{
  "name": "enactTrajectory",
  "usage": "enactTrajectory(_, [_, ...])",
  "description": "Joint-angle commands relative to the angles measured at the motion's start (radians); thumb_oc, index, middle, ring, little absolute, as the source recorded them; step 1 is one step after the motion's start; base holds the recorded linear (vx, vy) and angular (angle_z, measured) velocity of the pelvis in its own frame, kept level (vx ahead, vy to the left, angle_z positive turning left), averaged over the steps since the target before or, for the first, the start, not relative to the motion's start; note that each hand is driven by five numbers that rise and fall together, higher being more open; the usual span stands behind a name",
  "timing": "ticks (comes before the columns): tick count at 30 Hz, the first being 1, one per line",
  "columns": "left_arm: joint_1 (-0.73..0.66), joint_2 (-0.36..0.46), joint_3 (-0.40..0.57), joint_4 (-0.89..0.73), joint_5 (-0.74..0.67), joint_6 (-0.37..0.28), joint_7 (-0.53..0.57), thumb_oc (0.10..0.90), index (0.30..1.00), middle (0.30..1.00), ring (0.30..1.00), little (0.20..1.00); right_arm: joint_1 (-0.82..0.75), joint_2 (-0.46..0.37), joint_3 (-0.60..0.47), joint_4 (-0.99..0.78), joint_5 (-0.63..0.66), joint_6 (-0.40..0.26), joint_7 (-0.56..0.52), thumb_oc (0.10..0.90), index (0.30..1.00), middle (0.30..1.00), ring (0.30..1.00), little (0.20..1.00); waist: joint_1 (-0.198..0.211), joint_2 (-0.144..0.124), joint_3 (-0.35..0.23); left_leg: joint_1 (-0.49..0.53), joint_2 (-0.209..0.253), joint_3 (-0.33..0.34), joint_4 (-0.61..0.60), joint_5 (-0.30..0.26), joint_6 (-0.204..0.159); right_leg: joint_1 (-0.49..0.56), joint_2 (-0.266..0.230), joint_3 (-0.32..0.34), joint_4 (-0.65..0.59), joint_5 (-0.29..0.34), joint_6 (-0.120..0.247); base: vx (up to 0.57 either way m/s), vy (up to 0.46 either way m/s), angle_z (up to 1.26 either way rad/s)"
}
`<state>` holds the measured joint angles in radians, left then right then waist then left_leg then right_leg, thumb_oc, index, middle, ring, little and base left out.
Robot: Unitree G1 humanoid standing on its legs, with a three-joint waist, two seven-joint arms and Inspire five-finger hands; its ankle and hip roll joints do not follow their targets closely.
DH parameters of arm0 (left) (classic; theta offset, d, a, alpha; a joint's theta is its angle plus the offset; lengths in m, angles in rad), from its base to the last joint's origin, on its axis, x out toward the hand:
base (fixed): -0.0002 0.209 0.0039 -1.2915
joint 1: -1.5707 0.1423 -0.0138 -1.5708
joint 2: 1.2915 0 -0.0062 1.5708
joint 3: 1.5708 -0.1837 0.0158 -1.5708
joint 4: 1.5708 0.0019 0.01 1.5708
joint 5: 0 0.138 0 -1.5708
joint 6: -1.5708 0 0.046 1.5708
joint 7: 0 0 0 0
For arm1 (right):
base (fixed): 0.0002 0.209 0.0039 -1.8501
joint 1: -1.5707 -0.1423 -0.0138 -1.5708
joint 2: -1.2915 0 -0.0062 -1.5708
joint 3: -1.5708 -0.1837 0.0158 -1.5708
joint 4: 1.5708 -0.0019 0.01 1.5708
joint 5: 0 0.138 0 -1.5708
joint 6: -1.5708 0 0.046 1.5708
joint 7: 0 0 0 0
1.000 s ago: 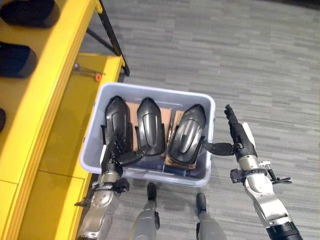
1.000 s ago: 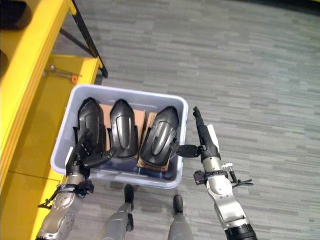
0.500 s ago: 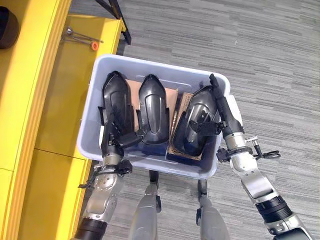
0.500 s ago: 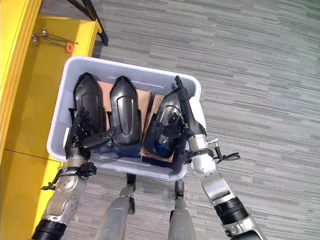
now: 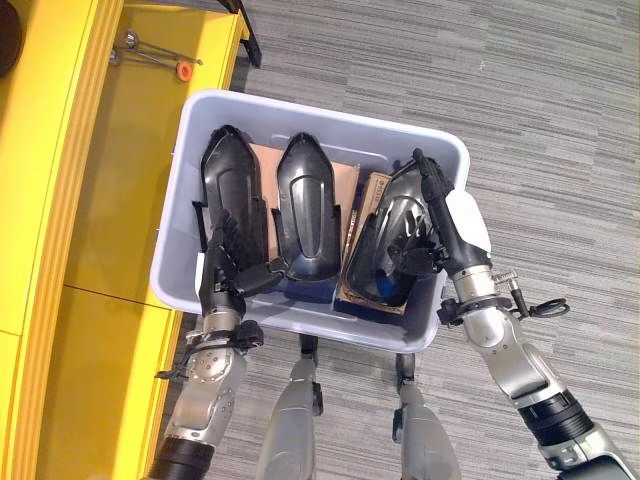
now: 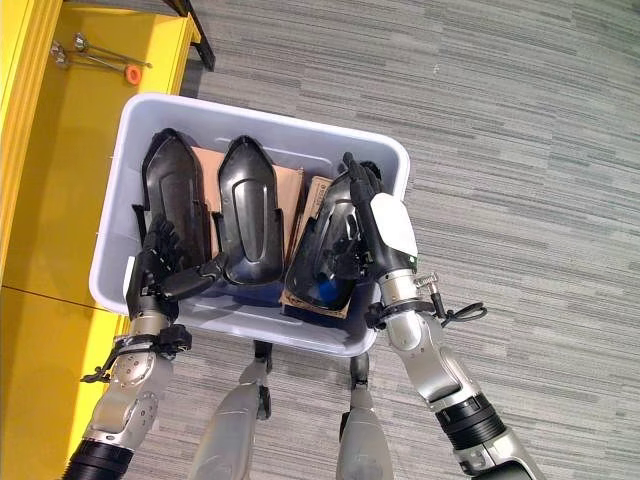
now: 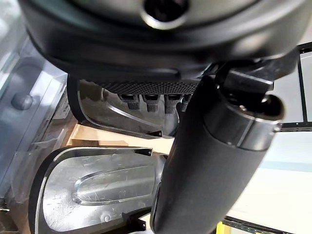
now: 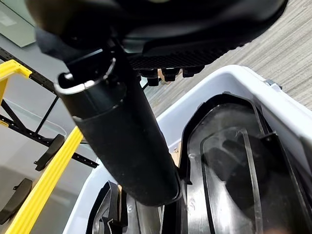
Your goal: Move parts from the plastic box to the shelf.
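Look at the yellow shelf (image 5: 60, 200) on the left; it is running off the edge, so you are seeing just part of it. Beside it, the grey plastic box (image 5: 300, 110) is sitting on the floor with three black parts standing in a row, and cardboard (image 6: 300, 190) is peeking out behind them. Your left hand (image 5: 222, 270) is reaching in at the near left, over the near end of the left part (image 5: 232, 190), fingers spread, thumb touching the middle one. Your right hand (image 6: 372, 225) is lying over the right part (image 5: 392, 240). Its fingertips are in view above that part, so you can tell it is not gripping.
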<state>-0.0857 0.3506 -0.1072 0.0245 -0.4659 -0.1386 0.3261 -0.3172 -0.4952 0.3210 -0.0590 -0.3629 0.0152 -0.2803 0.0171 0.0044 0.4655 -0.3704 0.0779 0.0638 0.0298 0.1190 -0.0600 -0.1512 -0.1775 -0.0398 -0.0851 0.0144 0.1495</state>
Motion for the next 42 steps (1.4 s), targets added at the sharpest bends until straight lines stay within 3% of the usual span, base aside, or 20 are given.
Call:
enactTrajectory(1, [0.020, 0.071, 0.080, -0.151, 0.017, -0.116, 0.014, 0.900, 1.000, 1.000, 1.000, 1.000, -0.032, -0.006, -0.004, -0.099, -0.020, -0.078, -0.009, 0.900, 1.000, 1.000, 1.000, 1.000, -0.004, -0.058, -0.039, -0.114, 0.071, 0.002, 0.177, -0.066, -0.043, 0.087, -0.097, -0.053, 0.027, -0.060, 0.034, 0.00, 0.000, 0.00])
enactTrajectory(22, [0.028, 0.078, 0.087, -0.192, 0.004, -0.120, 0.003, 0.900, 1.000, 1.000, 1.000, 1.000, -0.029, -0.019, 0.078, -0.073, -0.021, -0.081, 0.072, 0.900, 1.000, 1.000, 1.000, 1.000, 0.005, -0.064, -0.016, -0.122, 0.066, -0.004, 0.175, -0.058, -0.042, 0.088, -0.094, -0.064, 0.034, -0.063, 0.030, -0.01, 0.003, 0.02])
enactTrajectory(42, [0.065, 0.085, 0.114, -0.229, -0.002, -0.116, 0.003, 0.900, 1.000, 1.000, 1.000, 1.000, -0.035, -0.009, 0.166, -0.090, 0.084, -0.103, 0.172, 0.900, 1.000, 1.000, 1.000, 1.000, 0.026, -0.054, 0.006, -0.127, 0.058, -0.018, 0.167, -0.049, -0.040, 0.091, -0.093, -0.080, 0.048, -0.074, 0.023, 0.00, 0.000, 0.01])
